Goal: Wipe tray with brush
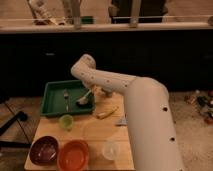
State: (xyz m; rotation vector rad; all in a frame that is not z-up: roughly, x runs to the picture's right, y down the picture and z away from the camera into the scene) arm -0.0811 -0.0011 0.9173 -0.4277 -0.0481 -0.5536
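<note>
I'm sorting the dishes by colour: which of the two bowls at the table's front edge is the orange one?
The right-hand bowl, next to the clear cup; the other bowl is maroon. The gripper is over the tray.

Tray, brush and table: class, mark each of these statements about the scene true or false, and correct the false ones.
1. The brush lies inside the green tray. True.
2. The banana is in the tray. False: it lies on the table.
3. The gripper is at the tray's right edge. True.
4. The orange bowl stands in the tray. False: it sits at the table's front, beside the maroon bowl.
</note>
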